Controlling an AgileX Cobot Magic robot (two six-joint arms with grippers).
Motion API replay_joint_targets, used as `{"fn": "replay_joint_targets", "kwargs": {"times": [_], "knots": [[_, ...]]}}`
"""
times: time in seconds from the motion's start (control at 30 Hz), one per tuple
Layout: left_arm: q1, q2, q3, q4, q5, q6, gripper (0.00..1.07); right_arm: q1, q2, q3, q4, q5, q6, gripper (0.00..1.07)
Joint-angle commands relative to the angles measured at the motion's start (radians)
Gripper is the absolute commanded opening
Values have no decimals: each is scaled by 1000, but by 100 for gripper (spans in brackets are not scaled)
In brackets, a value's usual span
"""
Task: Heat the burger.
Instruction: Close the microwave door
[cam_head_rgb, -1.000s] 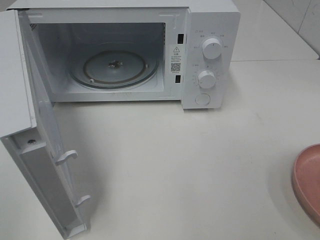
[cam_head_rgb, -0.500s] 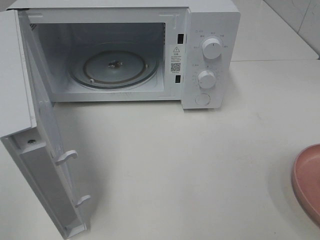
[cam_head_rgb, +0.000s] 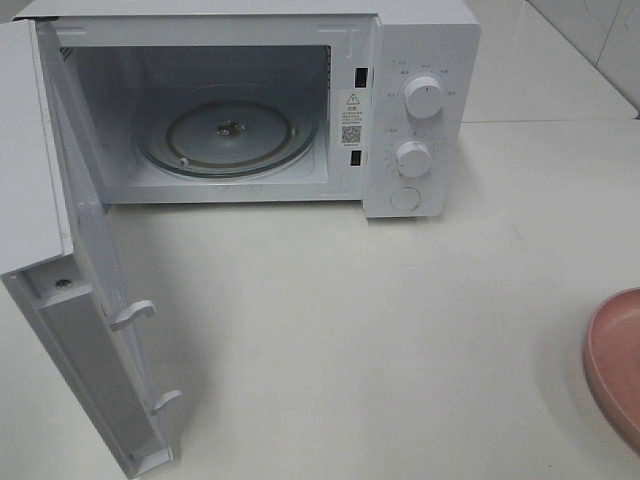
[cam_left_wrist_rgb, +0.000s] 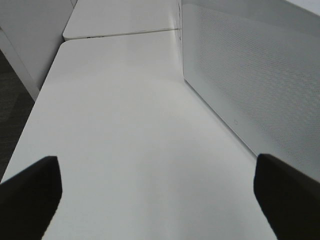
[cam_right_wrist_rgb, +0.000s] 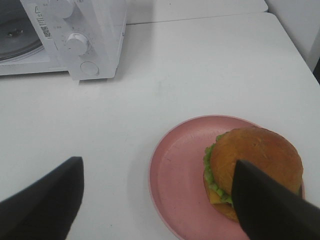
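Note:
The burger (cam_right_wrist_rgb: 255, 155), with a glossy brown bun, green lettuce and yellow cheese, sits on the round pink plate (cam_right_wrist_rgb: 180, 160) in the right wrist view. My right gripper (cam_right_wrist_rgb: 156, 162) hovers open above the plate, and one dark finger (cam_right_wrist_rgb: 265, 205) overlaps the burger's near side without gripping it. In the exterior high view only the plate's rim (cam_head_rgb: 615, 365) shows at the right edge; the burger and both grippers are out of frame. My left gripper (cam_left_wrist_rgb: 155, 159) is open over bare table, with nothing between its fingers.
The white microwave (cam_head_rgb: 420, 100) stands at the back with its door (cam_head_rgb: 90, 300) swung wide open to the left. Its glass turntable (cam_head_rgb: 228, 135) holds nothing. The door's perforated face (cam_left_wrist_rgb: 250, 75) stands close beside my left gripper.

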Motion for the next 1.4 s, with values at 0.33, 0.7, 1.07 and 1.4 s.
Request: {"fn": "replay_joint_targets", "kwargs": {"times": [0.33,0.7,1.07,1.4], "knots": [[5,-10,3,-4,-12,-1,100,-9,-25,3,6,-14,-9,76],[5,-10,3,-37,-7,-2,100,-9,-25,3,6,-14,-9,76],[5,26,-21,-32,-59,-62,73,-9,-25,3,6,-14,-8,76],[5,186,13,-44,-306,-62,0,-9,-25,3,6,-14,-8,76]]}}
